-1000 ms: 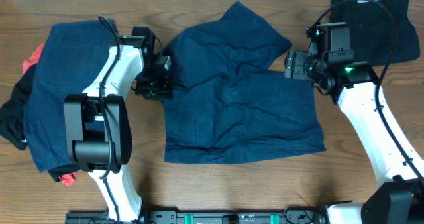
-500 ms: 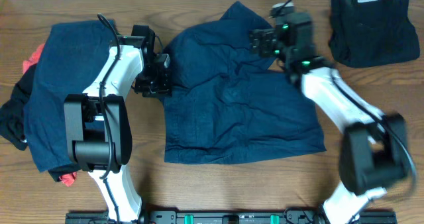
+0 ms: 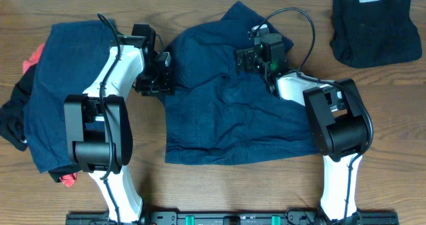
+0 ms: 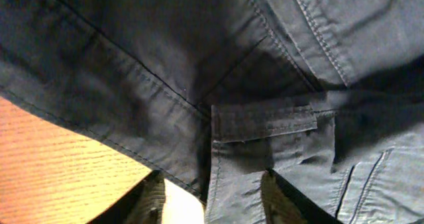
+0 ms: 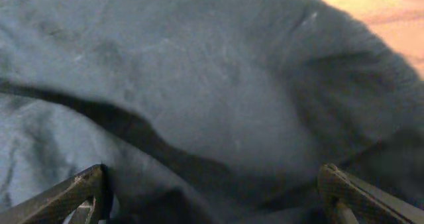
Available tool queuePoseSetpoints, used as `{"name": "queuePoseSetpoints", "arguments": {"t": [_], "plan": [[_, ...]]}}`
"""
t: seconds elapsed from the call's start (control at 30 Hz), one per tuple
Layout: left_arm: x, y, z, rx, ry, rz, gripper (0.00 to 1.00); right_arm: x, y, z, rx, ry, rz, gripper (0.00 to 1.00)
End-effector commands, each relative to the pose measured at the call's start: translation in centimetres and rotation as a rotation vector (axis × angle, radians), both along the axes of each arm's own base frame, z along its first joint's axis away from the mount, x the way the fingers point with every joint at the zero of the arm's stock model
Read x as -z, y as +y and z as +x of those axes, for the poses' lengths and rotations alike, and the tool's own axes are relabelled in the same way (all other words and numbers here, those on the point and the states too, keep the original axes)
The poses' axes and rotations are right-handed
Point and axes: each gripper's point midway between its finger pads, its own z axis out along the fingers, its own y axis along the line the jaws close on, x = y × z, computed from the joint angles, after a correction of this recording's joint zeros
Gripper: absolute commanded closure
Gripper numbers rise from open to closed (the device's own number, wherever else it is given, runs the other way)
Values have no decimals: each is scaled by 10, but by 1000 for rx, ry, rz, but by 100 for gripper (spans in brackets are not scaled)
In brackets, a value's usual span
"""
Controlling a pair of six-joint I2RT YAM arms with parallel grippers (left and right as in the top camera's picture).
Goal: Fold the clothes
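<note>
A pair of navy blue shorts [image 3: 233, 102] lies spread out in the middle of the table. My left gripper [image 3: 158, 78] is at the shorts' left edge. In the left wrist view its fingers [image 4: 212, 201] are apart, with the stitched edge of the shorts [image 4: 165, 65] between them. My right gripper [image 3: 247, 57] hangs over the upper part of the shorts. In the right wrist view its fingers [image 5: 212, 194] are wide open just above the rumpled navy fabric [image 5: 212, 85].
A pile of clothes lies at the left: a navy piece [image 3: 60, 85] on top, a red-orange one [image 3: 32, 58] and a black one [image 3: 12, 122] showing at its edges. A folded dark garment [image 3: 376, 28] lies at the back right. Bare wood [image 3: 373, 105] shows to the right.
My right arm has swung left, from beside the folded dark garment to over the upper part of the navy shorts. The left arm and the shorts have not moved.
</note>
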Motion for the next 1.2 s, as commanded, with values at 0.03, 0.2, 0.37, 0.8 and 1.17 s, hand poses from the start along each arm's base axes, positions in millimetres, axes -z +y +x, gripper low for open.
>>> {"name": "queuePoseSetpoints", "arguments": {"t": [0.03,0.2,0.37,0.8,1.17], "plan": [[-10,-1,9,-1,-36,-1,40,9,-14,1,24,-22,-141,1],[-10,-1,9,-1,-37,0,21,29,-34,1,74,-2,-246,1],[-11,-2,20,-2,-80,-3,18,45,-46,-1,96,33,-264,1],[-7,0,100,-92,-366,8,18,69,-98,-13,210,198,-200,7],[35,-28,108,-57,-342,-70,27,73,-105,-14,192,231,-147,9]]}}
